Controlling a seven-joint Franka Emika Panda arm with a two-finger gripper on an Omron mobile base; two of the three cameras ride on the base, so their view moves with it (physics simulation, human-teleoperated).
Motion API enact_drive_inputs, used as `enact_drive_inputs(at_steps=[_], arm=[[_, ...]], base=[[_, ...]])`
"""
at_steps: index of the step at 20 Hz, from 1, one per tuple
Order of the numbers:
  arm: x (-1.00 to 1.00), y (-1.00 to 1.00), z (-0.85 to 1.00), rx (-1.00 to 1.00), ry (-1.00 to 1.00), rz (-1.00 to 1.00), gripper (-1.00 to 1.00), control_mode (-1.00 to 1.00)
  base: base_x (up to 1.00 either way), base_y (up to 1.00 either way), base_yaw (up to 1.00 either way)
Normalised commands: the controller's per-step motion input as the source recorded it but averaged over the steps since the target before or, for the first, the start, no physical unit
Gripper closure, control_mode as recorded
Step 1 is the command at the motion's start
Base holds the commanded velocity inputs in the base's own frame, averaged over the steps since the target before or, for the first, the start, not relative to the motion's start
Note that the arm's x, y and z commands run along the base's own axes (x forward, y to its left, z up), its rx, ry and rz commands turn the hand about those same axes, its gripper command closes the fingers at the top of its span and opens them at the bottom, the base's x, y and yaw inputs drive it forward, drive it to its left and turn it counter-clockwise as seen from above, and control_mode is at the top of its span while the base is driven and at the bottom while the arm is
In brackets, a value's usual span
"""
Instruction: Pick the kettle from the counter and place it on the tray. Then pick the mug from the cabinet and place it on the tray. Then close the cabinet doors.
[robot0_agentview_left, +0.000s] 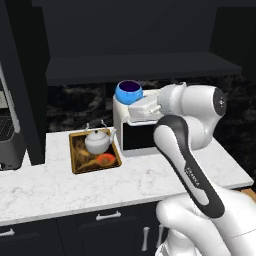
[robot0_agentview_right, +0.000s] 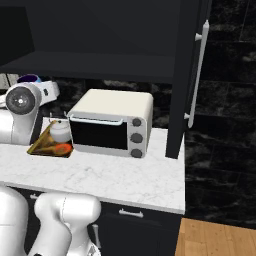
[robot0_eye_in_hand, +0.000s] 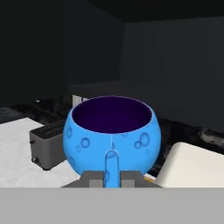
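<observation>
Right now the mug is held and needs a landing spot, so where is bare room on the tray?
The tray is crowded at the back by the kettle. Its front half, by the orange spot, is free. The gripper holds the mug above the toaster oven.

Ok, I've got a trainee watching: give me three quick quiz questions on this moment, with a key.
1. True or false: the kettle already sits on the tray.
2. What do the fingers pinch? A) kettle spout B) the mug handle C) door handle
3. Fill in: the mug hangs above the white ____.

Key: 1 true; 2 B; 3 toaster oven.
</observation>
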Motion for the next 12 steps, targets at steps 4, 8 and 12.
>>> enact_drive_inputs(at_steps=[4,8,12], arm=[[-0.12,0.00,-0.48,0.07,0.08,0.00,1.00,-1.00],[-0.08,0.00,-0.56,0.08,0.03,0.00,1.00,-1.00],[-0.13,0.01,-0.56,0.07,0.10,0.00,1.00,-1.00]], base=[[0.00,0.00,0.00],[0.00,0.00,0.00],[0.00,0.00,0.00]])
